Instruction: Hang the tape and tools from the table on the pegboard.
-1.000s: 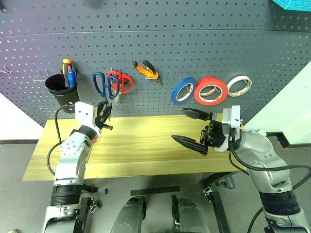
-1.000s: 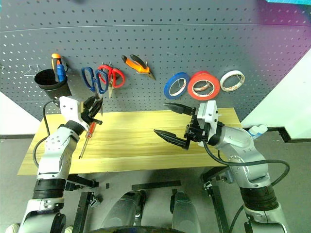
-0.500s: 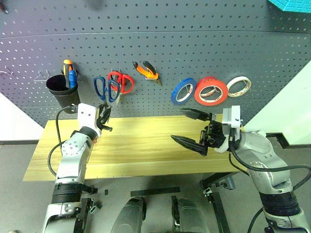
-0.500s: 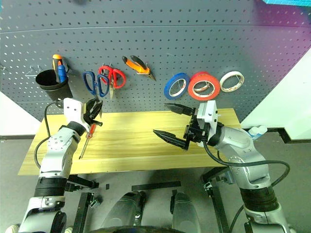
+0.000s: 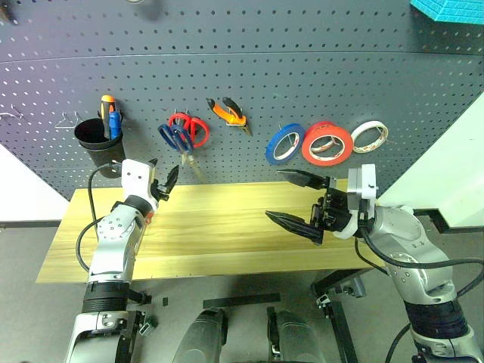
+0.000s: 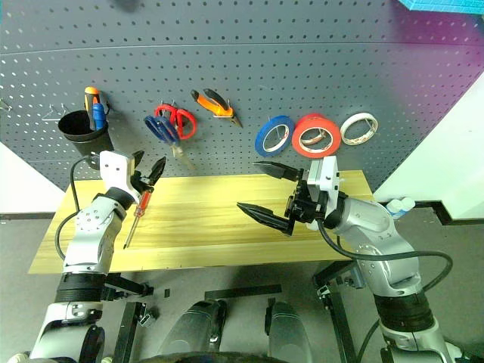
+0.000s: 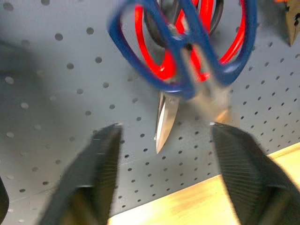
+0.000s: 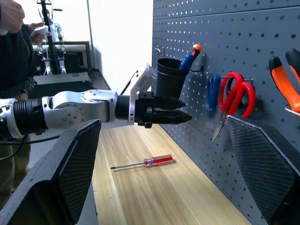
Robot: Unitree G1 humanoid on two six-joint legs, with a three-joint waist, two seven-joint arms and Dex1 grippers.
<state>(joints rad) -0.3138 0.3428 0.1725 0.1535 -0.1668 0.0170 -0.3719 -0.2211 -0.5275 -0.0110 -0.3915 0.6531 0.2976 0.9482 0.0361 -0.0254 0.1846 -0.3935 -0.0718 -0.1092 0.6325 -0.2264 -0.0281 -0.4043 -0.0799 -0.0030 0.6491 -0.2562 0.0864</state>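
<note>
Above the released left gripper (image 5: 162, 182) hang two scissors (image 5: 184, 134), seemingly overlapping; three tape rolls (image 5: 327, 141) hang beyond the wide-open right gripper (image 5: 291, 199).

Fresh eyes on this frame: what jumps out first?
The blue-handled scissors hang tilted on the pegboard, overlapping the red-handled scissors, with the open left gripper just below them. One red-handled screwdriver lies on the table near its left end. The open right gripper hangs over the table's right part, below the blue, orange-red and pale tape rolls.
</note>
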